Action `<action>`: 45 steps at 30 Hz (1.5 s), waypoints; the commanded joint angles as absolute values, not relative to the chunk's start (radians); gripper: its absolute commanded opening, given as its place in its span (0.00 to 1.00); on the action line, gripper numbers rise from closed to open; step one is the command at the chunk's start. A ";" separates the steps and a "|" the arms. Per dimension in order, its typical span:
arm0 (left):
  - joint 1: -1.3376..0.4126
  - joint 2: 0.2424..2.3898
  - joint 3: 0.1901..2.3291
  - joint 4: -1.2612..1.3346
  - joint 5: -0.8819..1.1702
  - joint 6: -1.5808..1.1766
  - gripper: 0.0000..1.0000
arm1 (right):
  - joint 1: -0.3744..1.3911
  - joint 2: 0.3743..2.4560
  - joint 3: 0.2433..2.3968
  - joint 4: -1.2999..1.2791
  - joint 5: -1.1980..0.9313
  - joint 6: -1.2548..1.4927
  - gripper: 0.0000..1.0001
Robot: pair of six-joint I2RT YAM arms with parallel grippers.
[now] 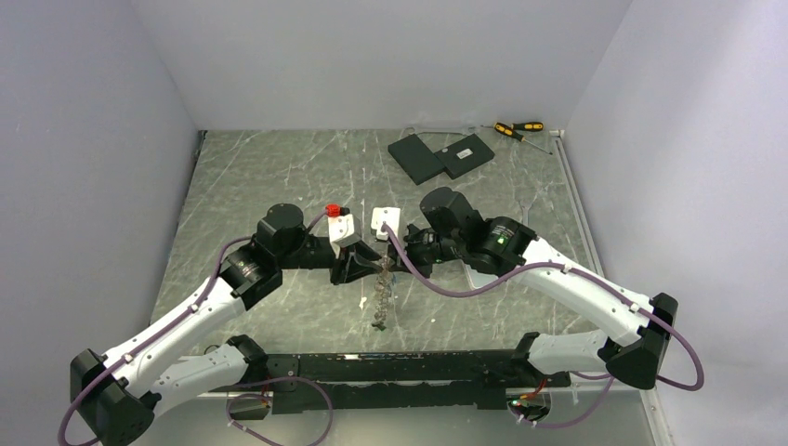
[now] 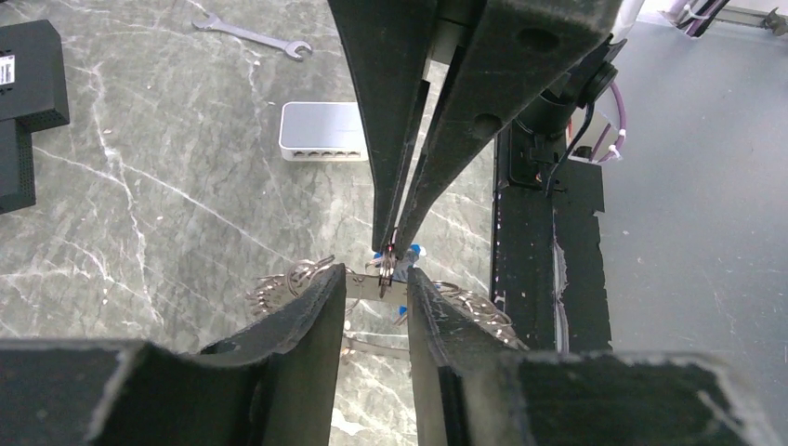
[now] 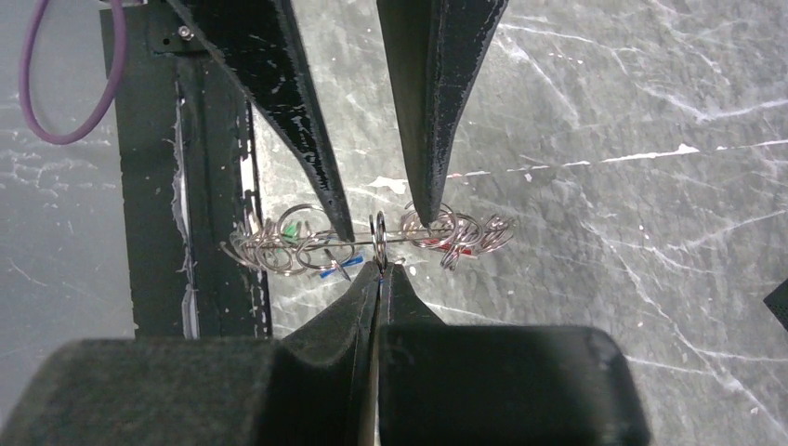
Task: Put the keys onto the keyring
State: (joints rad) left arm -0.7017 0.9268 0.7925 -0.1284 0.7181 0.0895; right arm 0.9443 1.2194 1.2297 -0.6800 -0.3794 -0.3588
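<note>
The keyring [image 1: 379,299] hangs edge-on between my two grippers at mid-table. It is a thin metal ring [image 3: 409,239] strung with many small grey rings and keys. Some have green [image 3: 291,229], blue [image 3: 334,271] or red [image 3: 469,249] heads. My left gripper [image 2: 375,274] has its jaws a finger-width apart. The ring's wire [image 2: 364,282] spans the gap and touches both fingertips. My right gripper [image 3: 381,268] faces it and is shut on the small split ring [image 3: 378,230] of one key, right at the wire.
A pale rounded slab [image 2: 321,130] and a wrench [image 2: 251,35] lie beyond the grippers. Two black boxes [image 1: 441,153] and yellow-and-black screwdrivers [image 1: 518,128] sit at the back. The black base rail [image 1: 400,367] runs along the near edge, well in front of the hanging ring.
</note>
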 commanded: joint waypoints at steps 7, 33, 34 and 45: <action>-0.709 0.934 0.832 -0.107 0.714 0.089 0.27 | 0.957 1.206 1.293 -0.597 -0.421 -0.357 0.00; -0.730 0.901 0.815 -0.092 0.709 0.086 0.00 | 0.971 1.188 1.260 -0.500 -0.466 -0.334 0.00; -0.730 0.894 0.812 -0.087 0.711 0.086 0.00 | 0.970 1.184 1.253 -0.493 -0.464 -0.329 0.00; -0.729 0.831 0.802 -0.062 0.703 0.077 0.00 | 0.970 1.117 1.178 -0.478 -0.443 -0.307 0.38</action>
State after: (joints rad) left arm -0.7242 0.8536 0.7910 -0.1356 0.6991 0.0841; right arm 0.9642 1.1496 1.1934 -0.5385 -0.4255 -0.3195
